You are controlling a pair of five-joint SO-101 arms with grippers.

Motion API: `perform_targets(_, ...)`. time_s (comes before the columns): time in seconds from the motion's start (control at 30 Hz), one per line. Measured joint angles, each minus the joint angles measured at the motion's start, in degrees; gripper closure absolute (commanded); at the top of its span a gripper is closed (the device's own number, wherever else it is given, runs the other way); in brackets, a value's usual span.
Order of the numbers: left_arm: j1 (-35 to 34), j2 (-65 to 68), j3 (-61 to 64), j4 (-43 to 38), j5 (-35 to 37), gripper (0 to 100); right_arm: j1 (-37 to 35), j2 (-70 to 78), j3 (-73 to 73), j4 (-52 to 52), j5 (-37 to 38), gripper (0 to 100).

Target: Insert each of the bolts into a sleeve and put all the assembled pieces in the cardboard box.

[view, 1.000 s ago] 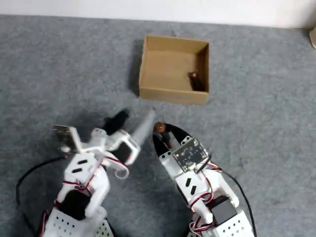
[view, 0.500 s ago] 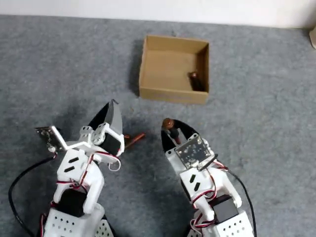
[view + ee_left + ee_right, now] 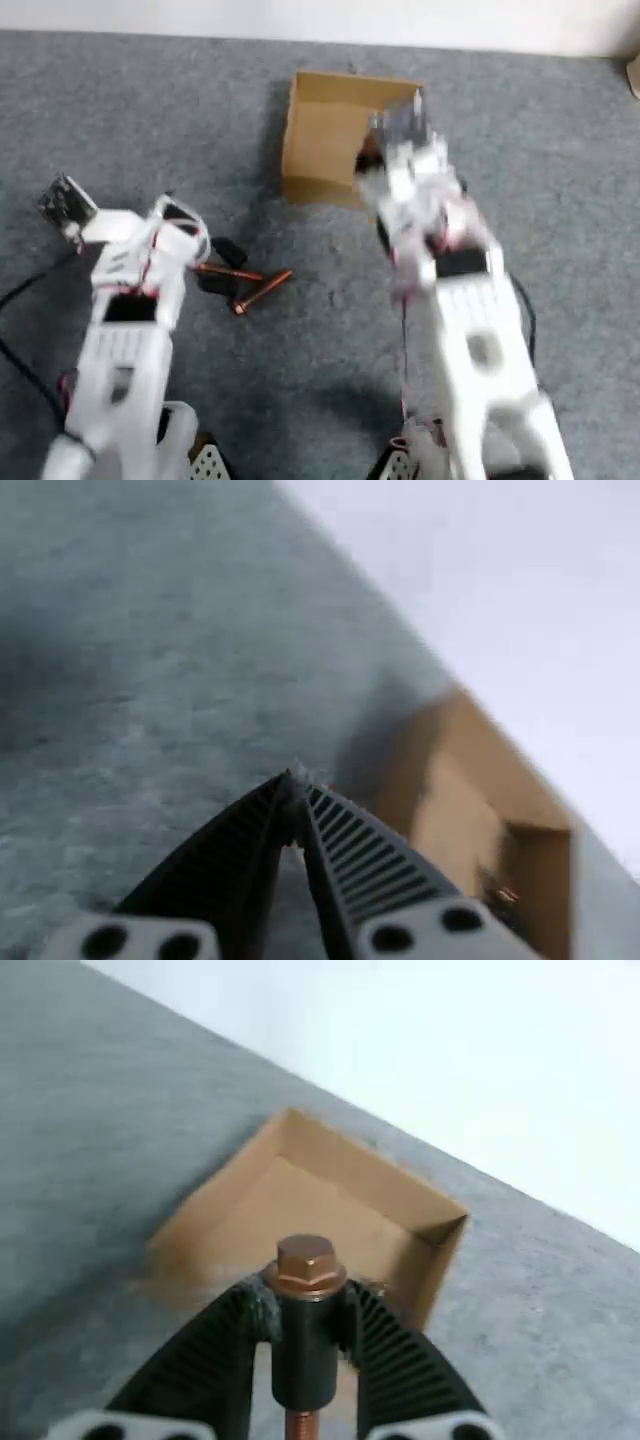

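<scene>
Indoor room; grey carpet (image 3: 560, 200), white wall (image 3: 300, 15)

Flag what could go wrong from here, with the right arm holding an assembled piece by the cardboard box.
1. The right jaws grip the sleeved bolt with the cardboard box seen ahead of them; an early release might drop it on the carpet.
2. Two loose bolts lie close to the left arm; a sweep could scatter them.
</scene>
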Motion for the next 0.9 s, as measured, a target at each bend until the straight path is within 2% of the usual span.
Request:
perform_targets(0.17,-1.23,15.03,-6.51,0.0,1.41,99,3.08,30.42,-27.25,4.04,0.0,99.5)
perform_targets(0.4,-7.82,16.18,-9.49,0.0,1.41,99,3.16,62.86,-62.24,18.37,0.09,99.5)
perform_targets(0.6,-11.25,16.18,-10.99,0.0,1.41,99,3.69,76.31,-84.57,27.16,0.09,97.7)
perform_targets(0.8,-21.45,16.35,-16.53,2.55,1.41,99,3.52,83.6,-99.43,36.31,0.09,77.4)
perform_targets(0.9,-26.29,16.35,-20.48,7.91,1.58,99,3.69,86.51,-104.62,38.95,0.09,73.3)
